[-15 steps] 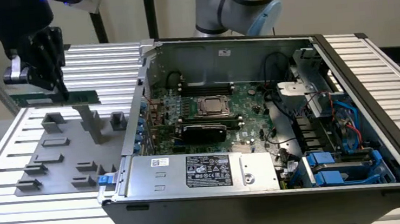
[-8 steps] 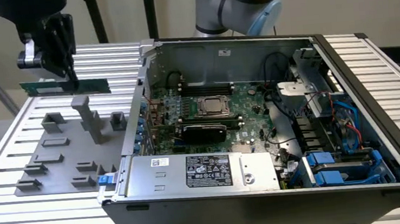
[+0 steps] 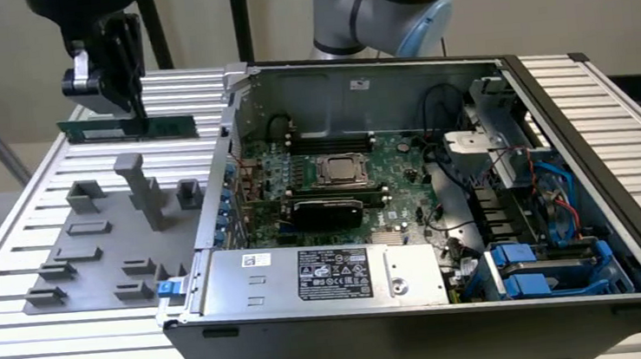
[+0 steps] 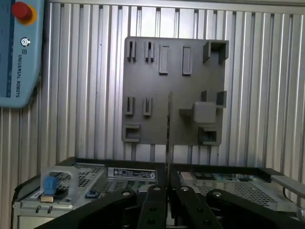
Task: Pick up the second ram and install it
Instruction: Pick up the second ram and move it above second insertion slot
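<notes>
Clamping ram (image 3: 96, 130) in gripper (image 3: 133, 116), jaws narrow, pinched on its top edge near the middle. Holding it level, long side toward the exterior camera, green face showing. Hanging in air at the exterior view's left of case (image 3: 428, 344), above the slatted table (image 3: 81, 357), past the far edge of gray plate (image 3: 94, 251) as that view shows it. Well apart from motherboard (image 3: 401, 159), lying inside the open case.

In wrist view, seen edge-on: ram (image 4: 167, 129) as a thin dark line sticking out from between fingers (image 4: 185, 194) of gripper (image 4: 167, 188), crossing in front of plate (image 4: 171, 71). Cannot tell height over plate. Raised holders across the plate, one tall post upright in the exterior view. Open case (image 4: 95, 176) near gripper in wrist view. Pendant (image 4: 19, 57) on the table slats, near plate, not touching.
</notes>
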Robot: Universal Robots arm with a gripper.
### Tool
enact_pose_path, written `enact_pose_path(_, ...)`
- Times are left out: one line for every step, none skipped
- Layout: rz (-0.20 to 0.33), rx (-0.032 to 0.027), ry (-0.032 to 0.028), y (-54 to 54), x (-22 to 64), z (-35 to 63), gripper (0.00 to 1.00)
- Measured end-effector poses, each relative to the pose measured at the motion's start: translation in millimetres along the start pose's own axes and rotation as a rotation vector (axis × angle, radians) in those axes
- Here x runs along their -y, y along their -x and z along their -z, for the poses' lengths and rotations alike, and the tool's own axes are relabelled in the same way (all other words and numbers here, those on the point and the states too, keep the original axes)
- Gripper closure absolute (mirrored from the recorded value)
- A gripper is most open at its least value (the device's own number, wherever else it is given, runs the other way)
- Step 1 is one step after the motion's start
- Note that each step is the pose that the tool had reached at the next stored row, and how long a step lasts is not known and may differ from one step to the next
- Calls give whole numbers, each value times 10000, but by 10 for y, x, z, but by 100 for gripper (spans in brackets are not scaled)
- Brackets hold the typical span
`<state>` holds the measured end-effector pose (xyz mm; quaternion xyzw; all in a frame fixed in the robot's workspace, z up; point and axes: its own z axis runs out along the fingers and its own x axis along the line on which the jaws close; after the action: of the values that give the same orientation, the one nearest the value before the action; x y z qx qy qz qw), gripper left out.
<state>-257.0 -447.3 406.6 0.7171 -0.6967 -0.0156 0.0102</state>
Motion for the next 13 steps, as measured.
enact_pose_path(0, 0, 0, 17, 24, 1, 100)
enact_pose_path(0, 0, 0, 33, 50, 2, 100)
enact_pose_path(0, 0, 0, 49, 76, 3, 100)
enact_pose_path(1, 0, 0, 64, 101, 4, 100)
enact_pose_path(0, -1, 0, 79, 129, 5, 100)
enact_pose_path(0, 0, 0, 93, 156, 6, 100)
enact_pose_path(0, -1, 1, 106, 185, 8, 100)
enact_pose_path(0, 0, 0, 119, 215, 8, 100)
enact_pose_path(0, -1, 1, 132, 250, 10, 100)
enact_pose_path(0, 0, 0, 142, 283, 11, 100)
enact_pose_path(0, -1, 0, 152, 319, 12, 100)
enact_pose_path(0, -1, 1, 159, 357, 14, 100)
enact_pose_path(1, 0, -1, 165, 402, 14, 100)
